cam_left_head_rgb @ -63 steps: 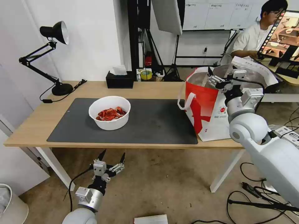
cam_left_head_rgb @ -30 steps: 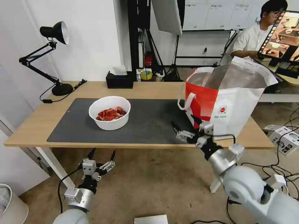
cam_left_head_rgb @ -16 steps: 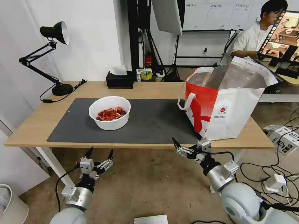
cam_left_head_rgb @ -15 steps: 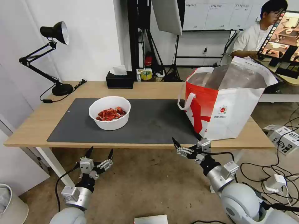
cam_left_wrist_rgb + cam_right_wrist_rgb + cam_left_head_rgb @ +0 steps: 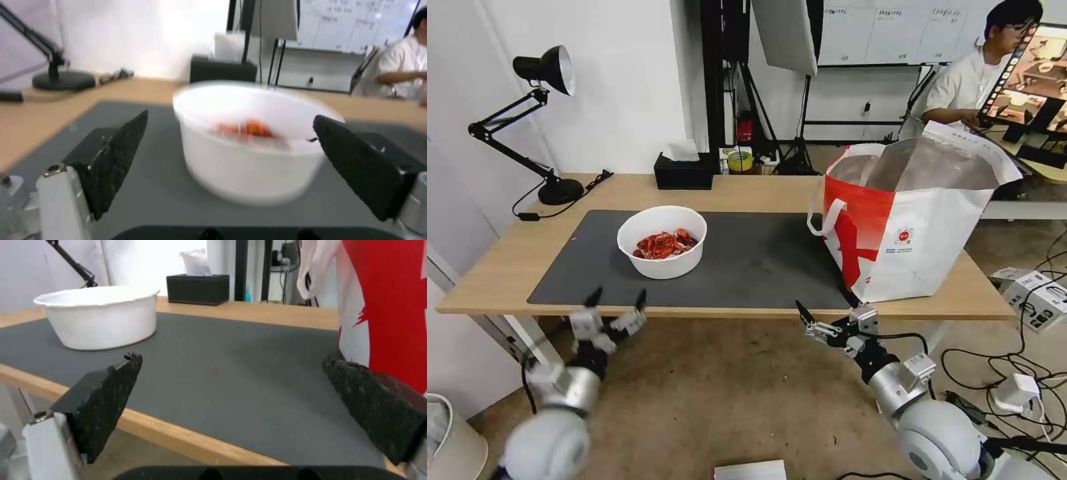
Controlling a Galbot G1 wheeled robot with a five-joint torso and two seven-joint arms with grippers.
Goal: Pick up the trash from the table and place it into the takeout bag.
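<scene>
On the worktop [image 5: 500, 267], in the head view, one white bowl [image 5: 661, 241] of red shells stands upright on the left half of a dark grey mat [image 5: 747, 260]. One takeout bag [image 5: 914, 220] stands upright at the right end, mouth open upward, red panel facing the bowl, its long axis running along the worktop. A black tissue box [image 5: 683, 171] sits at the far edge and a black desk lamp [image 5: 534, 120] at the far left corner. The left tool [image 5: 617, 303] is at the near edge before the bowl, fingers spread and empty. The right tool [image 5: 827, 315] is held just above the near edge, near the bag's corner, fingers also spread and empty. The floor is brown, with cables to the right.

From the left wrist, the bowl [image 5: 253, 150] sits between the two black pads [image 5: 118, 156], clear of both, on the mat [image 5: 146, 200].

From the right wrist, the two pads [image 5: 102, 396] stand wide apart over the worktop edge [image 5: 178, 440]; the bowl [image 5: 100, 321] is well off on the mat [image 5: 236, 363], and the bag's red side [image 5: 391, 306] is close by one pad.
</scene>
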